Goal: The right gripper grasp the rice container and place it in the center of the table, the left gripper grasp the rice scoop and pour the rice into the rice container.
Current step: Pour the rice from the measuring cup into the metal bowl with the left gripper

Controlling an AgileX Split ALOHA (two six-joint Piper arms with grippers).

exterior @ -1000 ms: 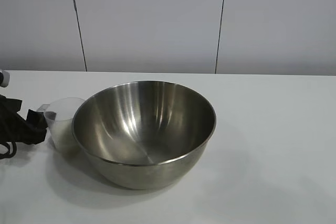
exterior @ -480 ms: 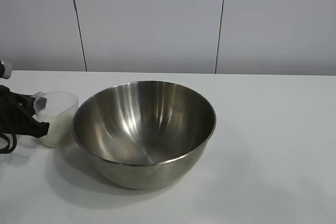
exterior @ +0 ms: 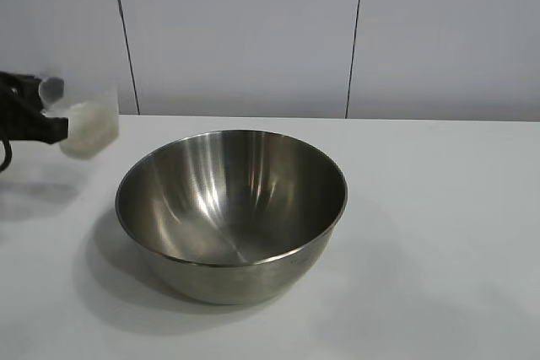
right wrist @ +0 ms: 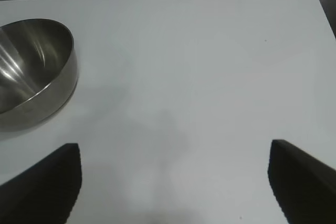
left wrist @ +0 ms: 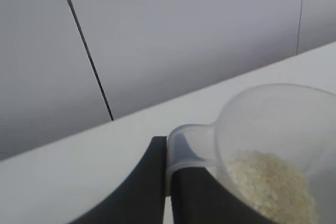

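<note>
The white tabletop (exterior: 439, 208) fills the scene, plain and flat, running back to a pale panelled wall (exterior: 245, 31) with thin dark seams. Sitting squarely in the middle of it is the rice container (exterior: 232, 212), a big round steel bowl, shiny, with a rolled rim and streaks of light down its inner wall; nothing inside it. Its soft shadow spreads on the surface to the left.

Up at the left edge, the left end effector (exterior: 51, 128) hangs in the air above the tabletop, clear of the bowl and off to its left, level with the foot of the wall. It is clenched on the handle of the rice scoop (exterior: 87, 126), a small clear plastic cup with a cloudy, translucent wall. From the left wrist camera the black fingers (left wrist: 197, 195) pinch the tab-shaped handle between them, the cup roughly upright with its mouth open to the camera. Inside lies the rice (left wrist: 268, 182), a low heap of fine white grains settled in the bottom of the cup.

The right end effector (right wrist: 173, 182) sits parked off the bowl's right side, released, its two dark fingers spread wide over bare tabletop, the bowl well apart from it.
</note>
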